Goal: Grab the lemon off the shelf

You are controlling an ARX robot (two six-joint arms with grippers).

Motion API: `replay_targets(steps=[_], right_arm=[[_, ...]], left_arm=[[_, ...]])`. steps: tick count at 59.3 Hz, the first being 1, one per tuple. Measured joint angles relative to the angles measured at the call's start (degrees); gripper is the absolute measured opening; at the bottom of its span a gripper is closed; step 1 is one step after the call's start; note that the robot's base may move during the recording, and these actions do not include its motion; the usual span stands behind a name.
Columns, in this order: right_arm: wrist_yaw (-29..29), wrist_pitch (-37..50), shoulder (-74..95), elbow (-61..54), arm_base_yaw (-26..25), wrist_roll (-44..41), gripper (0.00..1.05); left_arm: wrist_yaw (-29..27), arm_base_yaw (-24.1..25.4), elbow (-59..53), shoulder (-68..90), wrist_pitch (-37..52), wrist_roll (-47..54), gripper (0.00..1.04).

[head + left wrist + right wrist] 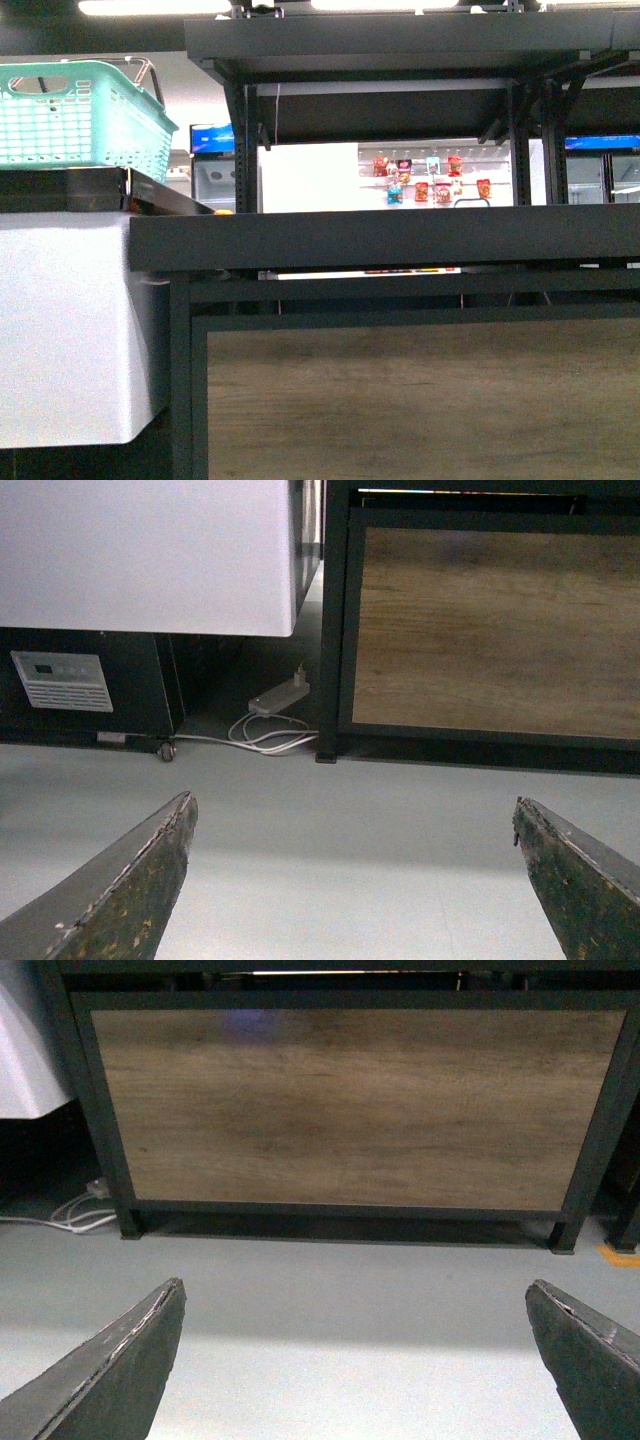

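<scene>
The black metal shelf fills the front view, its middle deck edge at eye level, a wood-look lower panel below and an upper deck above. No lemon shows in any view; the deck tops are hidden by their edges. A small orange spot peeks at the deck's left end; I cannot tell what it is. My left gripper is open and empty above grey floor, facing the panel. My right gripper is open and empty, facing the same panel. Neither arm shows in the front view.
A teal plastic basket sits on a white-sided cabinet left of the shelf. White cables and a power strip lie on the floor by the cabinet's castor. Snack packets hang on a far white wall.
</scene>
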Motion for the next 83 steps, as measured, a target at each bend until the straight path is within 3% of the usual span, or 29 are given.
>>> replay_targets(steps=[83], right_arm=[[0.0,0.0,0.0,0.0,0.0,0.0,1.02]], left_arm=[[0.0,0.0,0.0,0.0,0.0,0.0,0.97]])
